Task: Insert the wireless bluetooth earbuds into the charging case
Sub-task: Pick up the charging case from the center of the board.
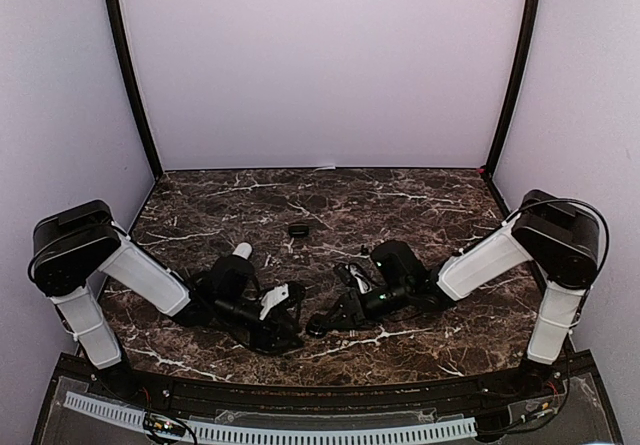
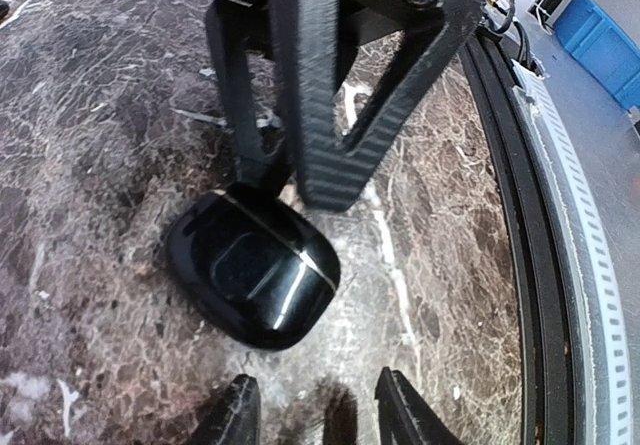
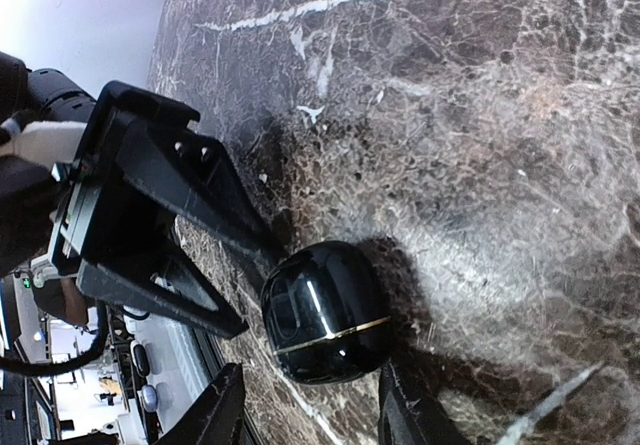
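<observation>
Currently the glossy black pebble-shaped charging case (image 2: 250, 275), lid shut, is seen flat on the marble tabletop (image 2: 100, 115) near 6 o'clock. Just short of it the left hand (image 2: 318, 385) is held open. Its near end is flanked by the right hand (image 3: 312, 373); whether it is gripped cannot be told.

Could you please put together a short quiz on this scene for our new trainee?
1. True or false: the lid of the black charging case stands open.
2. Where does the case lie? A) on the marble table, between the left pincer and the right pincer; B) lifted clear of the table in the left pincer; C) at the table's far edge.
3. What thin mark runs around the case?
Key: 1 false, the lid is shut. 2 A. 3 a pale gold seam line.
</observation>
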